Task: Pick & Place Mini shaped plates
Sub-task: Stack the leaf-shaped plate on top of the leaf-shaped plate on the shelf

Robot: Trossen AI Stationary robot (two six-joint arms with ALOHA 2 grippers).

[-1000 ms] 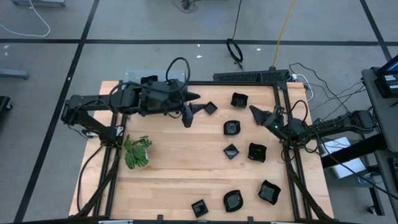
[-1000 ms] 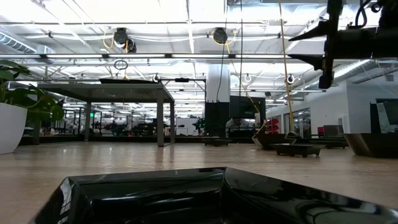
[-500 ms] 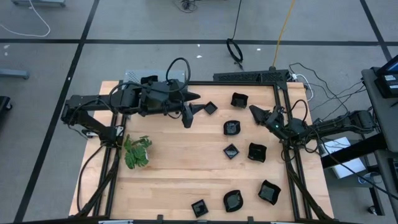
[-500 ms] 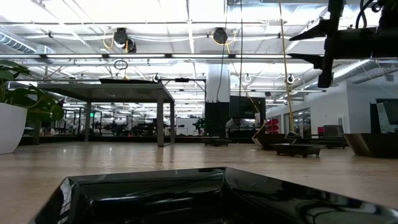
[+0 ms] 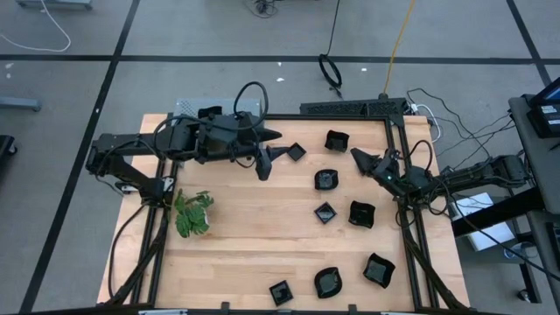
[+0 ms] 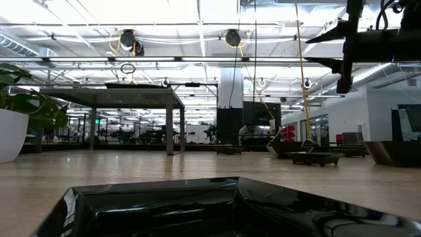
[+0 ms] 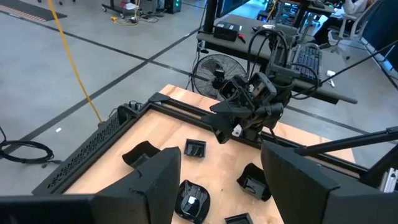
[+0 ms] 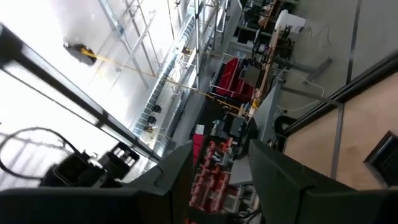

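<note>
Wooden table (image 5: 254, 236) filling the lower centre of the high view, framed by dark rails. Left arm reaching in from the upper left, left gripper (image 5: 269, 149) raised over the upper middle of the table, fingers spread wide with nothing between them; same wide gap showing in the left wrist view. Right arm stretching in from the right edge, right gripper (image 5: 360, 158) tilted up near the upper right of the table, fingers parted and empty too. Green leafy plant (image 5: 192, 213) sitting left of centre. Mini shaped plates (image 5: 325, 213) scattered over the right half: one just beside the left gripper's tip at upper centre, one near the top rail, one just left of the right gripper, two at mid-right, three along the bottom edge at lower centre and lower right. All glossy black, all flat on the wood, all apart from one another. In the low view, one black plate (image 6: 191, 207) looming across the bottom of the frame, more lined up far off at mid-right, gripper hanging in the upper right corner.
</note>
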